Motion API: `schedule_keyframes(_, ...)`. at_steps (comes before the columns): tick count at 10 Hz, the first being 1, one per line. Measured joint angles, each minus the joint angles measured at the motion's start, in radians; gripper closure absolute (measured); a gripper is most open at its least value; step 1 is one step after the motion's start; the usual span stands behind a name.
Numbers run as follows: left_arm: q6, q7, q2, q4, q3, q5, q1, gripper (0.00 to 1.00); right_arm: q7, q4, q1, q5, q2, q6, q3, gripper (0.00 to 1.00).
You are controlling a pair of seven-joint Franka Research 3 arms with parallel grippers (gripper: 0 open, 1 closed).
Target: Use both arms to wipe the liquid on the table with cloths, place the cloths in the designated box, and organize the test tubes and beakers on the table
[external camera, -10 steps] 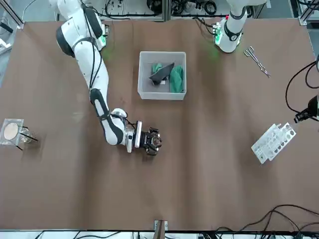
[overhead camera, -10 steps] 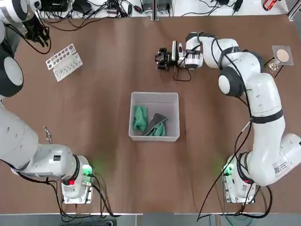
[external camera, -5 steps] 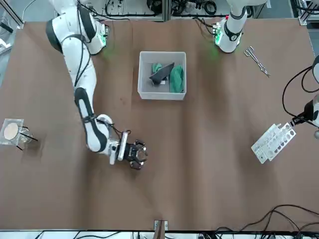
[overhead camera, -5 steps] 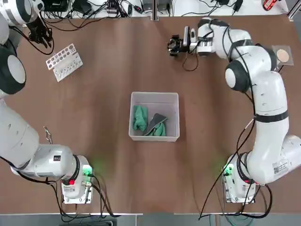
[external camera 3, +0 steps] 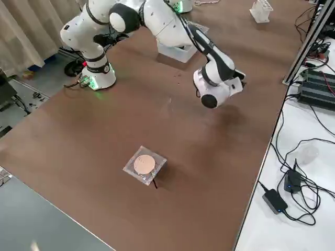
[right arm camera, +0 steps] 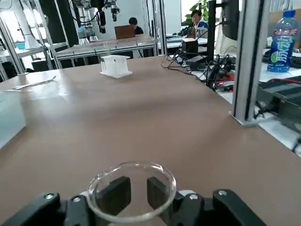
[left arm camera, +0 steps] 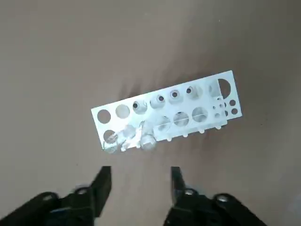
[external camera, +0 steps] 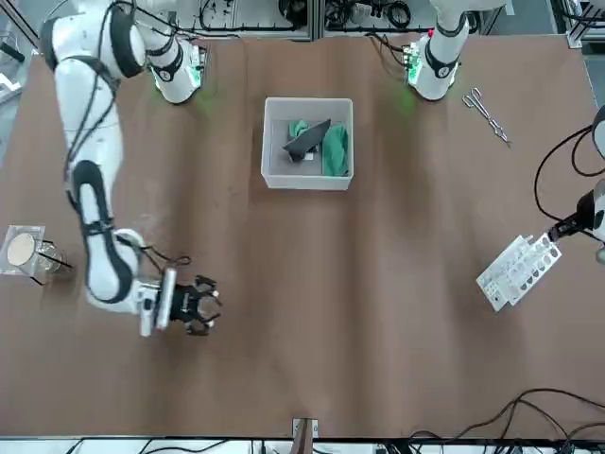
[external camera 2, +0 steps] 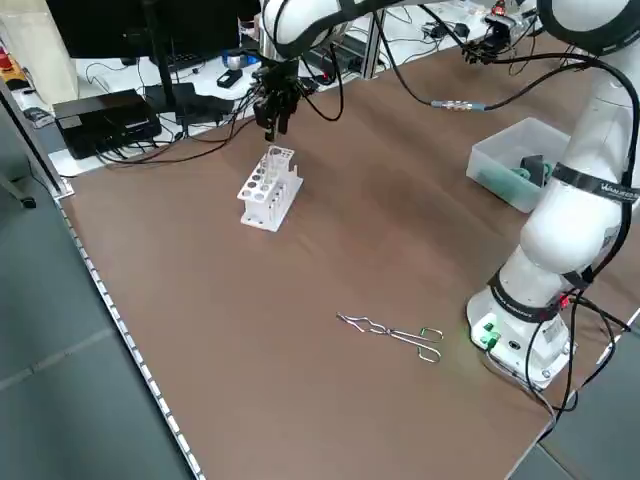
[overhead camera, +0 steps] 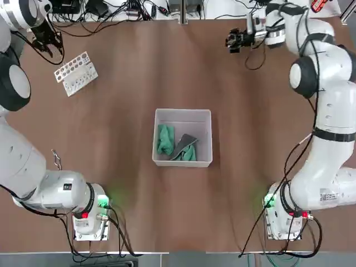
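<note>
Over on the left, the left end effector [left arm camera: 138, 181] hangs above the white rack [left arm camera: 164, 113] with its fingers spread wide and nothing in them. Taking the box [overhead camera: 182, 114] as the middle of the tabletop [overhead camera: 111, 144] and reading from the robot's side, the rack sits around 10 o'clock. A few test tubes [left arm camera: 127, 139] are bunched at one end of it. They're thin, slick glass, so I'd grip one up near the mouth, gently, and lift straight. The box holds both cloths [overhead camera: 165, 139], so the wiping looks done. Out at about 1 o'clock near the far edge, the right end effector [right arm camera: 138, 190] has its fingers drawn nearly together, with the rim of a small clear beaker [right arm camera: 131, 165] ringing them. It looks like it's pinching that, though exactly how it grips is hard to make out. Light, fragile and slippery, so easy on the squeeze. A tripod with wire gauze on top sits alone around 2 o'clock.
</note>
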Motion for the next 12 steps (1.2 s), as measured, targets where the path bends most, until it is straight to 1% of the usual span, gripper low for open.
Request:
schedule_keyframes(2, 0.0, 0.018, -0.002, 0.009, -0.003, 0.0, 0.0, 0.04, 0.031, 0.002, -0.116, -0.103, -0.029, -0.092, -0.001, 0.74)
schedule_keyframes(3, 0.0, 0.048, -0.01, 0.02, -0.01, -0.001, 0.0, 0.0, 0.04, 0.009, -0.167, -0.138, -0.045, -0.155, -0.002, 0.74)
schedule_keyframes(4, 0.0, 0.085, -0.035, 0.031, -0.022, -0.003, 0.0, 0.0, 0.065, 0.03, -0.216, -0.179, -0.061, -0.237, -0.002, 0.74)
schedule_keyframes(5, -0.002, 0.119, -0.076, 0.037, -0.043, -0.004, 0.001, 0.0, 0.092, 0.059, -0.265, -0.222, -0.078, -0.311, -0.004, 0.74)
schedule_keyframes(6, -0.03, 0.134, -0.122, 0.039, -0.078, -0.005, 0.002, 0.0, 0.106, 0.094, -0.322, -0.253, -0.089, -0.37, -0.005, 0.74)
schedule_keyframes(7, -0.09, 0.135, -0.16, 0.049, -0.12, -0.006, 0.001, 0.0, 0.113, 0.12, -0.382, -0.269, -0.094, -0.435, -0.006, 0.74)
schedule_keyframes(8, -0.175, 0.129, -0.185, 0.083, -0.162, -0.007, 0.0, 0.0, 0.113, 0.129, -0.444, -0.288, -0.094, -0.502, -0.006, 0.74)
schedule_keyframes(9, -0.268, 0.122, -0.198, 0.138, -0.198, -0.007, -0.001, 0.01, 0.113, 0.128, -0.502, -0.311, -0.094, -0.548, -0.006, 0.74)
schedule_keyframes(10, -0.354, 0.119, -0.207, 0.202, -0.23, -0.008, -0.001, 0.01, 0.113, 0.128, -0.553, -0.333, -0.093, -0.567, -0.006, 0.74)
schedule_keyframes(12, -0.474, 0.1, -0.215, 0.308, -0.275, -0.008, -0.001, 0.03, 0.109, 0.131, -0.643, -0.358, -0.093, -0.581, -0.006, 0.74)
